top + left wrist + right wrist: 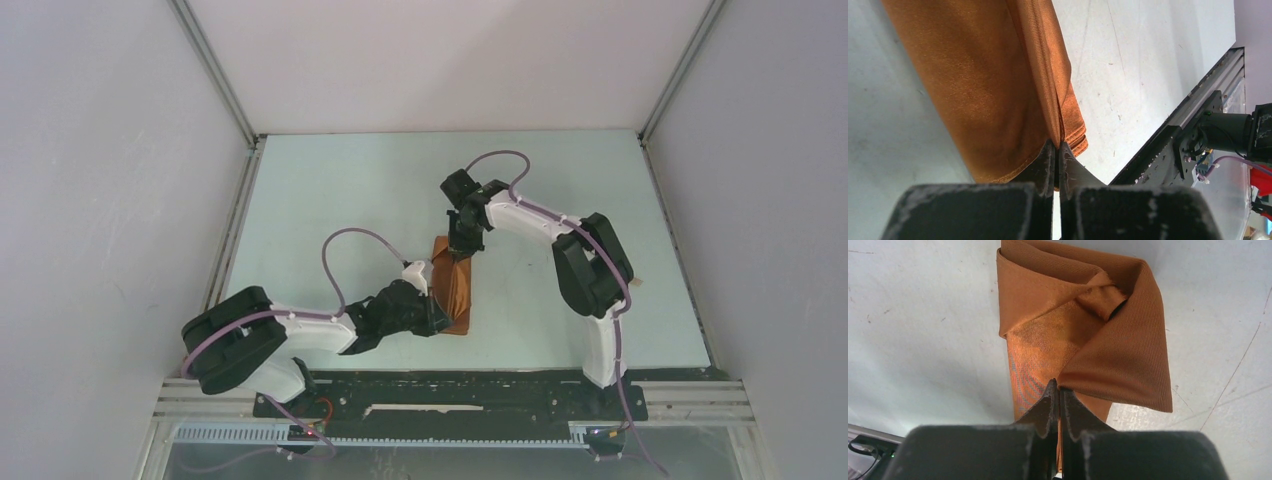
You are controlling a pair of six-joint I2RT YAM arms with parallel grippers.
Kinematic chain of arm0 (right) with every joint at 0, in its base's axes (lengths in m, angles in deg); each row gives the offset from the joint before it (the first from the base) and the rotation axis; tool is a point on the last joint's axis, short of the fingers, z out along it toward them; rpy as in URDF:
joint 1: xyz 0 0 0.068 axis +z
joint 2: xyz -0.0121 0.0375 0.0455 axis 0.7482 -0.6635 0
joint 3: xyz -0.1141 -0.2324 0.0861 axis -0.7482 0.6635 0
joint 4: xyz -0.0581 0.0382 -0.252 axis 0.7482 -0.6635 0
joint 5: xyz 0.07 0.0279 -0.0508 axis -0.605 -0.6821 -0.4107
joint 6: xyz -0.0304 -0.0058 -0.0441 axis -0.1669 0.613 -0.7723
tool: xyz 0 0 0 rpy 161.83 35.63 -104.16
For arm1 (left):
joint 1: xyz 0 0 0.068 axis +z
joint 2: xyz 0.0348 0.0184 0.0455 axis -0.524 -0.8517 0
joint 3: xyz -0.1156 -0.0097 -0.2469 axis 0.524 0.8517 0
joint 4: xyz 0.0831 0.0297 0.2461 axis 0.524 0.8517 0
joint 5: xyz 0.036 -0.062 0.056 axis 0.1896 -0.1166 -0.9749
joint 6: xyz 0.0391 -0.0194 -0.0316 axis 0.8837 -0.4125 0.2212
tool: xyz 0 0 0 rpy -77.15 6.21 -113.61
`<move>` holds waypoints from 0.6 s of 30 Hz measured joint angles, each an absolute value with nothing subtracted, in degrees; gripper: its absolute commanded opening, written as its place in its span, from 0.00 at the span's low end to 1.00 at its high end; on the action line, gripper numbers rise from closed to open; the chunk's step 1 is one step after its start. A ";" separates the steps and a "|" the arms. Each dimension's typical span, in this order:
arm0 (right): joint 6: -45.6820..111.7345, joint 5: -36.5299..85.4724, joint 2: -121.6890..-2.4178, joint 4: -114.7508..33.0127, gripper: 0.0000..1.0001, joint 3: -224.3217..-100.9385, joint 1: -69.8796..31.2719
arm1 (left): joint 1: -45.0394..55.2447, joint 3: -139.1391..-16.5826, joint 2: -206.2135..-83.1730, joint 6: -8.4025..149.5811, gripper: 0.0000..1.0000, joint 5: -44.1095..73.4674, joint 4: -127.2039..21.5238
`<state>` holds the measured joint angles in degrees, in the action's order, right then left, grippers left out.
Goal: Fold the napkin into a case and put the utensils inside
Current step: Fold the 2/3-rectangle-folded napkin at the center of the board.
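1. Fingers point(1046, 166) of the left end effector point(1058, 146), black and rough-faced, are pressed together, pinching the stacked hem layers at the napkin's point(458, 295) near corner.
2. Right end effector point(1058, 385): likewise closed, nipping the edge of a diagonal flap at the far end.
3. Napkin: rust-orange, finely ribbed, slightly shiny, folded into a narrow strip; far end bunched in loose overlapping folds.
4. Worktop point(350, 190): pale, matte, lightly scratched; the napkin lies mid-worktop between the 2 arms.
5. Black metal rail point(1168, 150) along the near edge.
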<state>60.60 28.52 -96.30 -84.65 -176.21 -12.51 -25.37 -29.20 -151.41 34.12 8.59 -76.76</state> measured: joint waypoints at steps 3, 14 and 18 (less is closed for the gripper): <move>60.60 28.91 -97.46 -85.42 0.00 -177.39 -12.25 | -24.91 -28.54 -150.93 34.14 0.00 8.70 -77.11; 60.43 30.16 -98.44 -87.04 0.00 -179.90 -11.44 | -23.93 -26.40 -150.15 34.09 0.01 8.75 -79.42; 60.65 30.16 -100.76 -87.39 0.00 -182.33 -10.43 | -23.62 -25.92 -150.15 34.09 0.04 8.79 -79.84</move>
<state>60.65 30.16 -100.76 -87.39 -182.33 -10.43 -23.62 -25.92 -150.15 34.09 8.79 -79.84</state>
